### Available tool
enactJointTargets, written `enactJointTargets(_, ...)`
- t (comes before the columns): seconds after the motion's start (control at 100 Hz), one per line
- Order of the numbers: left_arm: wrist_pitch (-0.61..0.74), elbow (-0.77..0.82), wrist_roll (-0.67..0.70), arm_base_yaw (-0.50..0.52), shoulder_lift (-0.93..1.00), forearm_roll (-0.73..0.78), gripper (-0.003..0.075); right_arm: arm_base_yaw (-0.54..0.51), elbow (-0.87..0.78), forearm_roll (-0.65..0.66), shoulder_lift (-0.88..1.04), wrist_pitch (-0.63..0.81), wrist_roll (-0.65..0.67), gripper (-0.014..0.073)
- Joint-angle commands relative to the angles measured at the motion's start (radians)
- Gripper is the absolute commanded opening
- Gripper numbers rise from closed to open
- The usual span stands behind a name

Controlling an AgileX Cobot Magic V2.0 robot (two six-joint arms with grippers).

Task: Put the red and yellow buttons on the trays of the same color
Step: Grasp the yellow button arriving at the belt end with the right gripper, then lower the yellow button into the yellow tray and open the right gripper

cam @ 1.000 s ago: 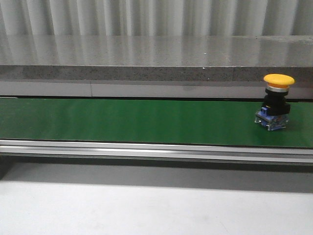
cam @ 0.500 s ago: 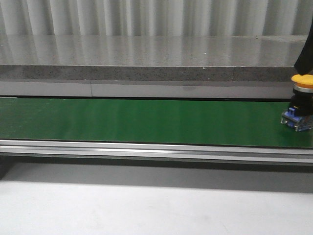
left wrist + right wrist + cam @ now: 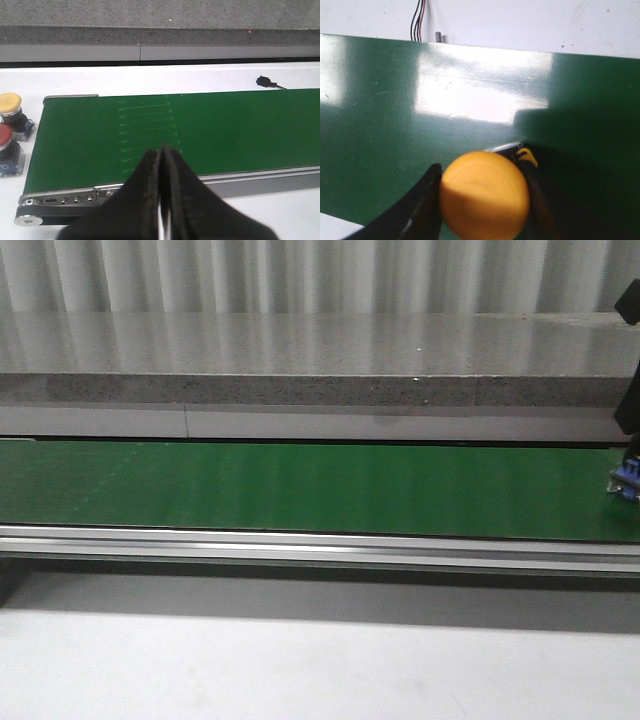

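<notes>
Green belt [image 3: 300,485], yellow cap [image 3: 484,196] with blue base [image 3: 628,483], red button [image 3: 6,150], speckled grey ledge [image 3: 300,390]

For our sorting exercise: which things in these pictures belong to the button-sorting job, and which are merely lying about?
Belong to the job:
- yellow button between the right gripper fingers
- second yellow button and red button, beside the belt end

Lying about:
- green belt
- small black connector
- black-and-red wires

A button [image 3: 629,483] stands on the conveyor belt [image 3: 300,488] at its right edge. Two more buttons [image 3: 11,134] stand side by side just beyond the belt's left end.
</notes>
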State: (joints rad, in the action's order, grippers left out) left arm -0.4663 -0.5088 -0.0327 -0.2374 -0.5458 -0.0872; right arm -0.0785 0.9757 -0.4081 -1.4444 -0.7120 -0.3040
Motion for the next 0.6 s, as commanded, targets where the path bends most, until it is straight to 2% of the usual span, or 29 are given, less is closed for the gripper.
enactJointTargets(0.0,0.071,-0.028,0.001,-0.01,-0.002,-0.011,-0.002,0.0,0.023,-0.009,0.04,0.038,-0.014,0.0132)
enactJointTargets(0.19,0.071,-0.028,0.001,-0.01,-0.002,-0.011,-0.002,-0.002,0.023,0.029,0.132,0.039,0.044,0.0133)
enactJointTargets(0.32,0.071,-0.028,0.001,-0.01,-0.002,-0.011,-0.002,-0.015,0.021,0.181,0.211,0.016,0.202,0.0133)
enactJointTargets(0.48,0.071,-0.028,0.001,-0.01,-0.002,-0.011,-0.002,-0.084,0.021,0.408,0.294,-0.074,0.419,0.0133)
enactJointTargets(0.59,0.071,-0.028,0.001,-0.01,-0.002,-0.011,-0.002,-0.148,0.001,0.468,0.359,-0.103,0.487,0.0133)
